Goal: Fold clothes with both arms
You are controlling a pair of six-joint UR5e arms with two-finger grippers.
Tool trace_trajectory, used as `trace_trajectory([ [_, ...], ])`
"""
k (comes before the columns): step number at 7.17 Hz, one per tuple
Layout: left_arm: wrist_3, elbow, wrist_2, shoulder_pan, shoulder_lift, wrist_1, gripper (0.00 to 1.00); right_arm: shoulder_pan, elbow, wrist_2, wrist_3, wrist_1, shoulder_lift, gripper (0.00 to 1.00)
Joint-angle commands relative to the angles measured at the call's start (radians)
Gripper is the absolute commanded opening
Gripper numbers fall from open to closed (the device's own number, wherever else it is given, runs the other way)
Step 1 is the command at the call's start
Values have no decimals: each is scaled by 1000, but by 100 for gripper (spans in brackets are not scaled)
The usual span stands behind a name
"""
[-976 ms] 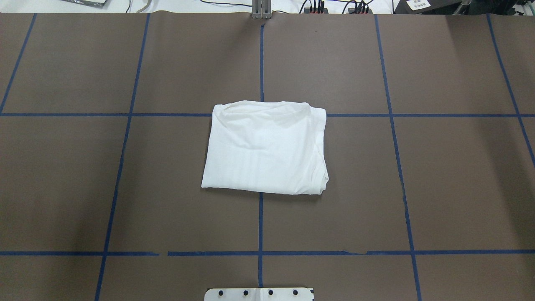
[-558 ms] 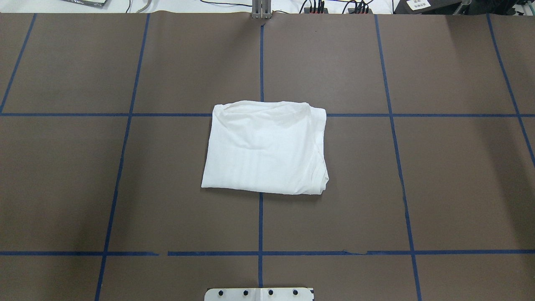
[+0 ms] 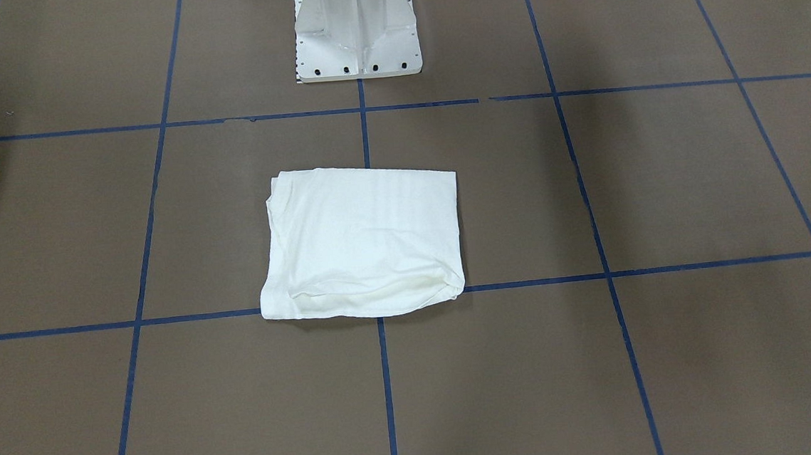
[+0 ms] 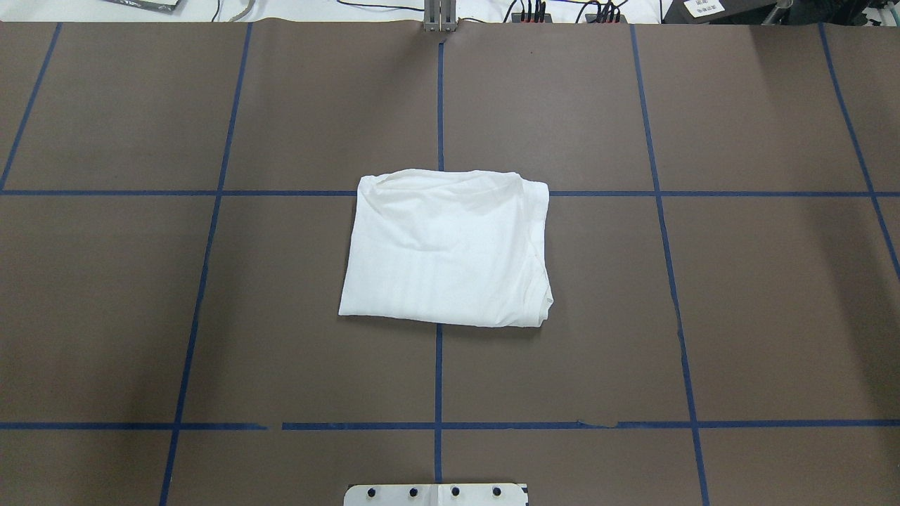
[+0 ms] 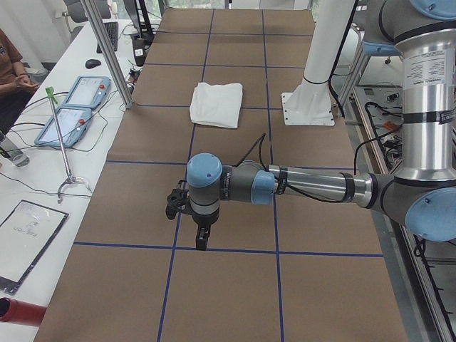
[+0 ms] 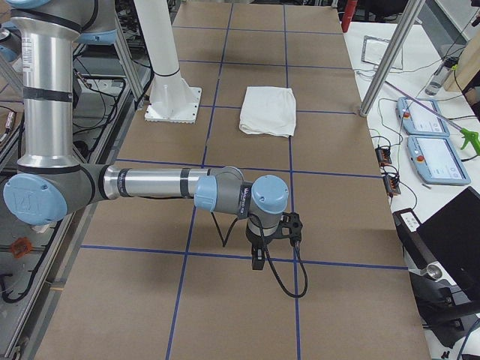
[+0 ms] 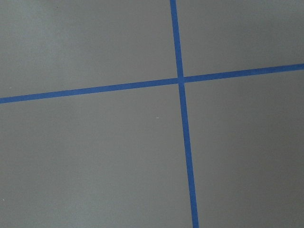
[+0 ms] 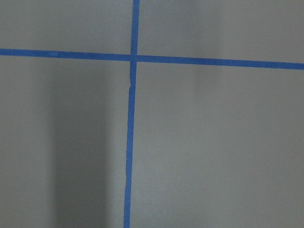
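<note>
We find left gripper (image 5: 201, 239) and right gripper (image 6: 257, 260) pointing down over the table (image 4: 140, 316), folded shirt (image 4: 446, 249) well apart from both. Their opening we cannot tell.

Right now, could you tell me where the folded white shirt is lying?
The shirt lies mid-table in the overhead view, straddling the central blue tape line, ahead of the white pedestal base.

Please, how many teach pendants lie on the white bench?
2, side by side in the exterior left view: the near teach pendant and the far teach pendant; others may be hidden.
</note>
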Motion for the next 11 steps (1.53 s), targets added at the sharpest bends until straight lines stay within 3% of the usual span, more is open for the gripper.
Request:
trace_trajectory([
  [1,-1,2,0,1,-2,2,100,0,-4,2,-3,-1,-2,100],
  [11,-1,7,1,1,0,-1,100,0,-2,7,4,1,1,100],
])
